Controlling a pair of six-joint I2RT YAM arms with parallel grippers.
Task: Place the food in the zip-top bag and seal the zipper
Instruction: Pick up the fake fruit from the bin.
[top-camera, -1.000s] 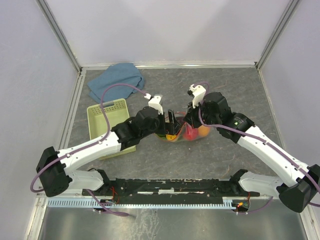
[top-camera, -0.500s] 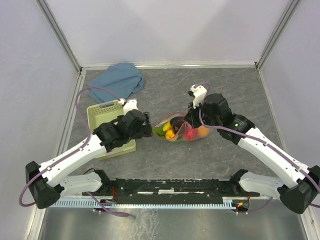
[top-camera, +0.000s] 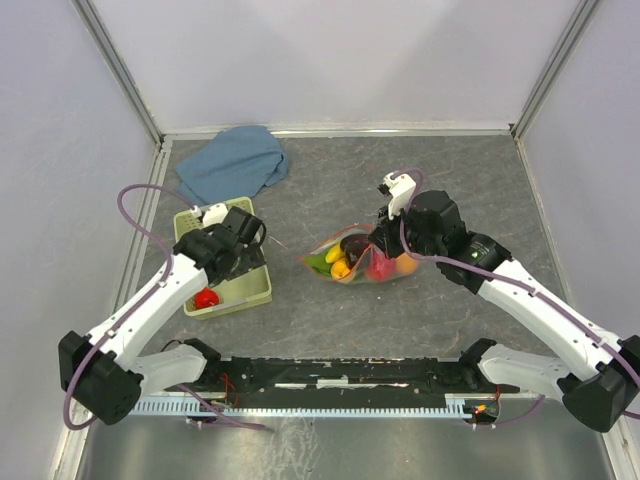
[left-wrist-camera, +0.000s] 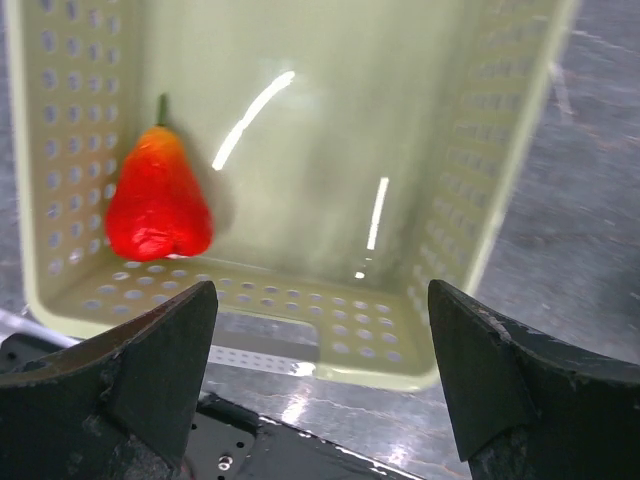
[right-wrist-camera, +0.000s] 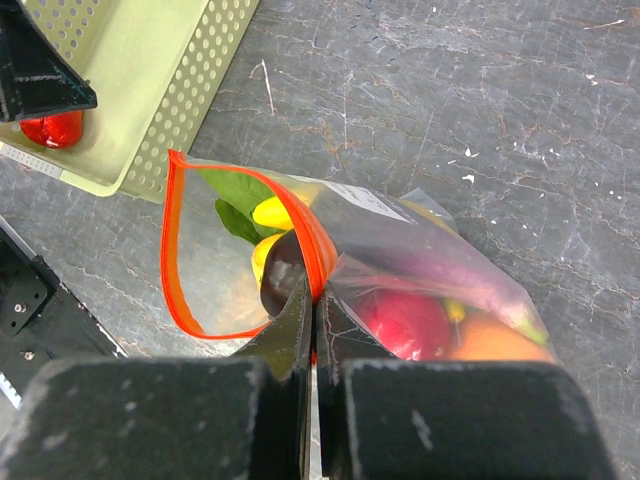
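**Over the basket, spread jaws; at the bag mouth, a pinch**

Over the pale green basket (left-wrist-camera: 330, 345) on the left of the table (right-wrist-camera: 450, 100), the left gripper (left-wrist-camera: 320, 310) hangs with its jaws wide apart, holding nothing. A red toy fruit (left-wrist-camera: 158, 195) lies in the basket's near left corner. Right of centre, the right gripper (right-wrist-camera: 312, 300) is clamped on the zipper (right-wrist-camera: 172, 250) of the zip-top bag (right-wrist-camera: 400, 240). The bag's mouth gapes toward the basket, and the other toy food (right-wrist-camera: 405, 325) is inside.

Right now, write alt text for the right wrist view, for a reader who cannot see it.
The right tool pinches the red-orange zipper of a clear zip-top bag on a grey table, its mouth gaping open. Toy food shows inside: yellow, green, dark purple, red and orange pieces. A pale green basket holding one red piece sits upper left.
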